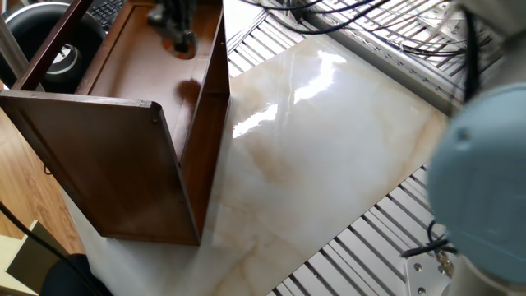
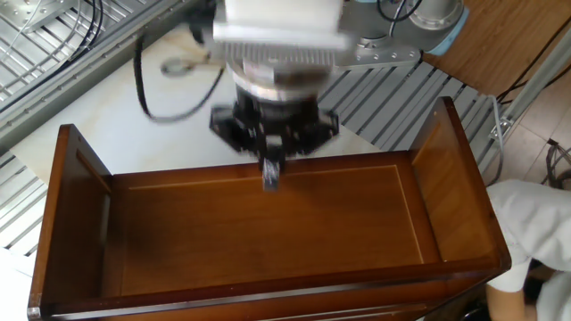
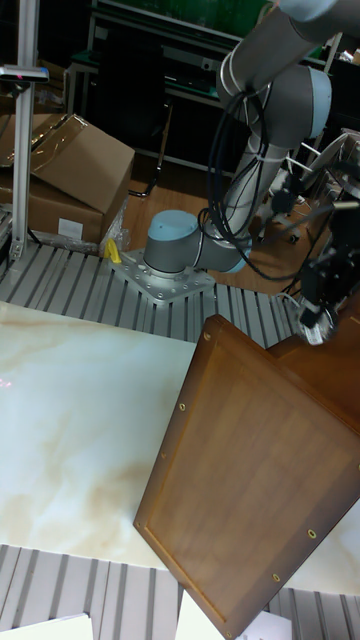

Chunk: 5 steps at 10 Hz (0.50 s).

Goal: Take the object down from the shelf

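Note:
The shelf (image 1: 123, 164) is a large dark brown wooden unit lying on the table, its recessed board (image 2: 268, 241) facing up. My gripper (image 2: 270, 168) hangs over the board's far edge, shut on the object (image 2: 270, 179), a small silver-rimmed disc held on edge and blurred by motion. In one fixed view the gripper (image 1: 177, 31) is a dark blur above the shelf's far end, with the object (image 1: 182, 47) at its tip. In the tall fixed view the gripper (image 3: 318, 322) sits just above the shelf (image 3: 250, 470) at the right edge.
A big black ring with a silver centre (image 1: 57, 57) lies beyond the shelf's left side. The marble tabletop (image 1: 312, 148) stretches to the right. Cables (image 2: 152, 80) trail off the wrist. A person's white sleeve (image 2: 535, 214) is at the right, and cardboard boxes (image 3: 60, 170) stand behind.

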Motion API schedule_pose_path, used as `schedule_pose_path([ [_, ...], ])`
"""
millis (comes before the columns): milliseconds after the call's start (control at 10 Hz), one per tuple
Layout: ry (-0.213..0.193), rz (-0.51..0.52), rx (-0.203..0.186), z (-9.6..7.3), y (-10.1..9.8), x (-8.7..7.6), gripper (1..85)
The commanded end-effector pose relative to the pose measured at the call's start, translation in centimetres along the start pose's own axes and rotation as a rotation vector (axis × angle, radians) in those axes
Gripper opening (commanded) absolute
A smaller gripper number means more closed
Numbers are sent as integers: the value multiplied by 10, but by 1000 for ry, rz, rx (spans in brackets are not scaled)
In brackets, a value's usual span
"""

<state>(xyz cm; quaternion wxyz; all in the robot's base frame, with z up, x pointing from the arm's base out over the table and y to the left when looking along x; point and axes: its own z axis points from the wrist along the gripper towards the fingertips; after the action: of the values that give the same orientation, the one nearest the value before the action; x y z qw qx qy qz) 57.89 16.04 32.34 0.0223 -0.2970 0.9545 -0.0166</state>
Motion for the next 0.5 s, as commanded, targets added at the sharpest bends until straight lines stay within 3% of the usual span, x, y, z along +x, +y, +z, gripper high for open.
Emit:
schedule_pose_path([
  [0,-7,50,0,-7,-2,16,13],
  [100,-8,20,6,-1,-11,24,13],
  [300,-24,-62,32,17,-50,76,13],
  [400,-48,-86,43,26,-62,88,13],
])
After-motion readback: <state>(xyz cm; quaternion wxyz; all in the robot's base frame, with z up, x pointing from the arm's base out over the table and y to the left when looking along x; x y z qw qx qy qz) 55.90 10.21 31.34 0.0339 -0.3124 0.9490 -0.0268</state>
